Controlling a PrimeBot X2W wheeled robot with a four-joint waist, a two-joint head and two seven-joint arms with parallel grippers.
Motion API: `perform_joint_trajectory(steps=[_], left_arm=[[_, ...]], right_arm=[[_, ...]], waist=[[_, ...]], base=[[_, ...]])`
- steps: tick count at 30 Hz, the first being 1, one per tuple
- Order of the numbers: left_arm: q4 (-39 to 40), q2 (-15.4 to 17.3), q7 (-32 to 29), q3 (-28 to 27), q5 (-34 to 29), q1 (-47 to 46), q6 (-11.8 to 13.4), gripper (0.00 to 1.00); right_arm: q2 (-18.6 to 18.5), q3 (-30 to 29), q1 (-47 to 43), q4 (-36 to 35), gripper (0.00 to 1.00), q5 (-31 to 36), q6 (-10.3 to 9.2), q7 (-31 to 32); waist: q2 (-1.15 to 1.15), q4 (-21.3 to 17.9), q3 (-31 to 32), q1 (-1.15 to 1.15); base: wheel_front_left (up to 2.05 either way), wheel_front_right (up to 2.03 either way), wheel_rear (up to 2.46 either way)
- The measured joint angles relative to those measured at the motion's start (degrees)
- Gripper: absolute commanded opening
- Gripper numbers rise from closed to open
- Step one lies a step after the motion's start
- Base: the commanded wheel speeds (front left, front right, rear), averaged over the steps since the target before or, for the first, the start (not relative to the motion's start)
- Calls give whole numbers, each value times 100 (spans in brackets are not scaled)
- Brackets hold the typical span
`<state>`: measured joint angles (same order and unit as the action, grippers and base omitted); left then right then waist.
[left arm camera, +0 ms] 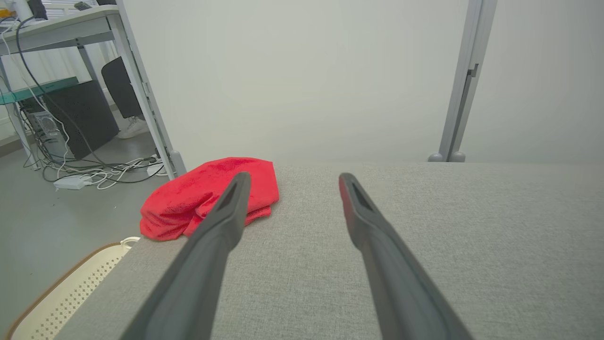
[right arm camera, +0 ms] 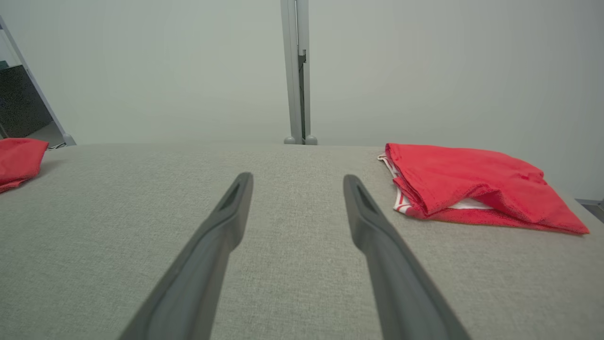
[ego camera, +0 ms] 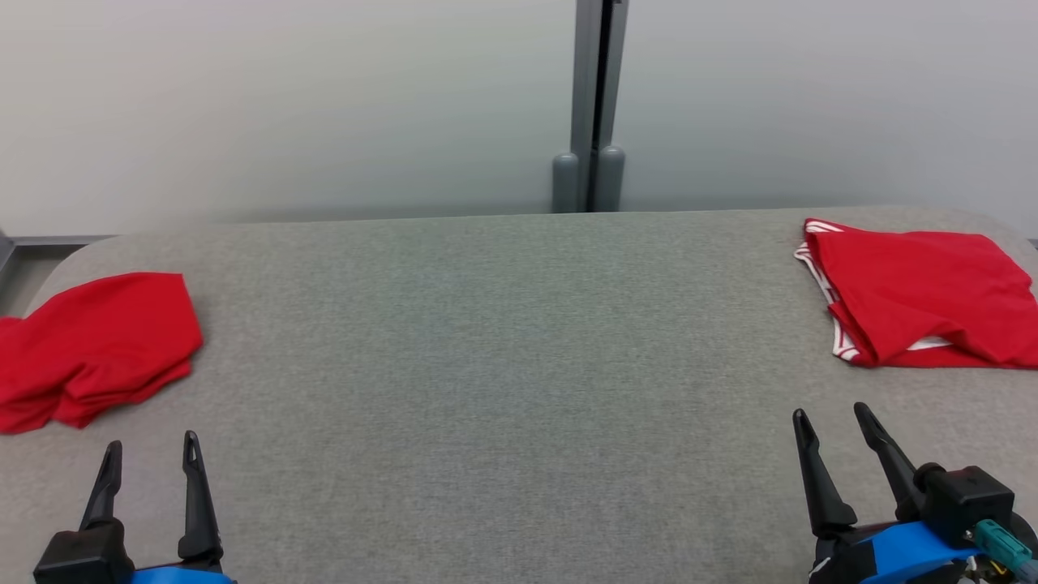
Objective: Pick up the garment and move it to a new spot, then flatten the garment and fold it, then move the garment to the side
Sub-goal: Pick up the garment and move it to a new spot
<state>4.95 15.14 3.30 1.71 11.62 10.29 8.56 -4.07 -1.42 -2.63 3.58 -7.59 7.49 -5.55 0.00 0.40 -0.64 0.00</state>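
Table [ego camera: 503, 341] ends hold crumpled garment [ego camera: 93, 345] and folded garment [ego camera: 916, 292], well apart; left gripper [ego camera: 152, 443], right gripper [ego camera: 831, 412] released.

The left gripper [ego camera: 152, 446] is seen at seven o'clock of the head view, and the right gripper [ego camera: 831, 414] at five o'clock. Both are held with fingers parted. The left is pointed toward twelve o'clock, while the right is tilted toward eleven.
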Motion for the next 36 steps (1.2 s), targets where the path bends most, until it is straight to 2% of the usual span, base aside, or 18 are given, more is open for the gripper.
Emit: perform_joint_trajectory(steps=[23,30,36], left_arm=[[-22,62,235,-108,134,5,110,100],[-51,64,286,-115,155,30,148,100],[-63,81,314,-137,194,51,158,100]], right_arm=[[79,1,4,44,100,-64,0,-82],[98,-2,-15,25,100,-63,0,-58],[104,33,-29,21,100,-64,0,-54]], waist=[[0,1620,-90,0],[0,1922,-129,0],[0,1988,-143,0]], base=[[0,0,0],[0,0,0],[0,0,0]])
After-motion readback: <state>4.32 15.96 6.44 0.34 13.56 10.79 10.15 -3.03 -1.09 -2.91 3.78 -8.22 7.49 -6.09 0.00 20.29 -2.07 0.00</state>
